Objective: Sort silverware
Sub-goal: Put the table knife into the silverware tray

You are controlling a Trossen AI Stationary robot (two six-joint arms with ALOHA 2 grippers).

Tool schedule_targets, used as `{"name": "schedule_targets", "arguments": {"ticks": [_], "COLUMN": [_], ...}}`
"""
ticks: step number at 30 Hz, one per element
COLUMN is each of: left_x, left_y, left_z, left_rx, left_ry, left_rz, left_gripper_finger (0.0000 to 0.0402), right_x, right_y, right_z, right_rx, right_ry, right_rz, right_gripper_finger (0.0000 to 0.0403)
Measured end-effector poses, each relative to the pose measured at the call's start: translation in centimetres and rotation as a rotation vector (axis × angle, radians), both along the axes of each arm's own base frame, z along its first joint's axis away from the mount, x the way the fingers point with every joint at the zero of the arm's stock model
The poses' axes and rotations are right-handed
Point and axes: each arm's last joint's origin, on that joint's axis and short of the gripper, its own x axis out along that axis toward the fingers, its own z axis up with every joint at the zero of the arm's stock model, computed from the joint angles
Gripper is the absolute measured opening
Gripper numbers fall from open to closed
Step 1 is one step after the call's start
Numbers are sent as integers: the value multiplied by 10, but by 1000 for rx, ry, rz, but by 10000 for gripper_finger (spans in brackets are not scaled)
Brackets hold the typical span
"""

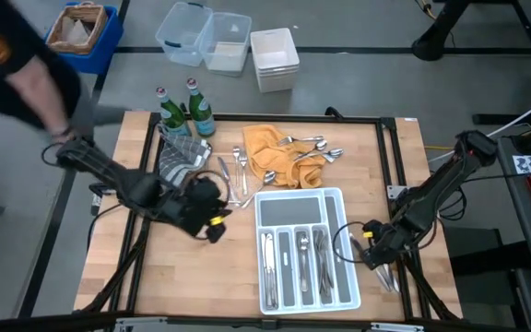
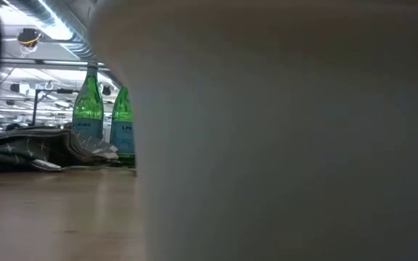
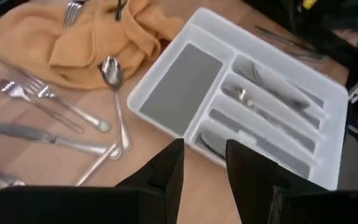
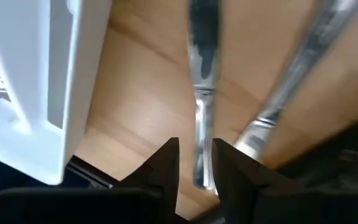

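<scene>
Here, wooden table (image 1: 192,267), white tray (image 1: 336,198), left gripper (image 3: 204,163) empty, parted, right gripper (image 4: 194,155) straddling knife (image 4: 202,93).

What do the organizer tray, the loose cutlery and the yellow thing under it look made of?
Tray: likely moulded plastic, with white, slightly translucent walls and grey matte compartment floors.
Loose cutlery: polished metal, bright and mirror-like with sharp highlights; probably steel, though the alloy cannot be told.
Yellow thing: soft cloth, going by its folds and dull, non-reflective surface.
Table: pale wood, with visible plank seams.
</scene>
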Motion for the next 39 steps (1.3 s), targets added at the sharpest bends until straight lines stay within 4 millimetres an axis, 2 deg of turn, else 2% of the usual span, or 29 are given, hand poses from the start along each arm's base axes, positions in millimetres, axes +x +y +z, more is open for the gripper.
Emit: {"name": "schedule_targets", "arguments": {"ticks": [3,6,11,15,19,28,32,39], "left_x": [-15,-23,-24,-25,-27,-26,-26,-26], "left_y": [-7,-11,-13,-9,-4,-3,-3,-3], "left_z": [-22,-53,-104,-129,-138,-139,-139,-139], "left_rx": [-3,-58,-216,-317,-371,-357,-341,-337], "left_ry": [11,16,-50,-96,-112,-107,-101,-98], "left_rz": [29,88,208,305,378,370,355,352], "left_gripper_finger": [109,109,109,109,109,109,109,109], "right_x": [-7,-10,-9,-6,-3,3,6,17], "right_y": [-8,-13,-13,-10,-7,0,5,17], "right_z": [8,14,18,12,5,-14,-21,-31], "right_rx": [4,17,31,-8,-59,-147,-141,-108], "right_ry": [-12,-57,-103,-96,-82,13,49,-5], "right_rz": [-2,-12,-25,-30,-14,-3,8,32], "right_gripper_finger": [96,97,97,97,97,97,97,97]}}
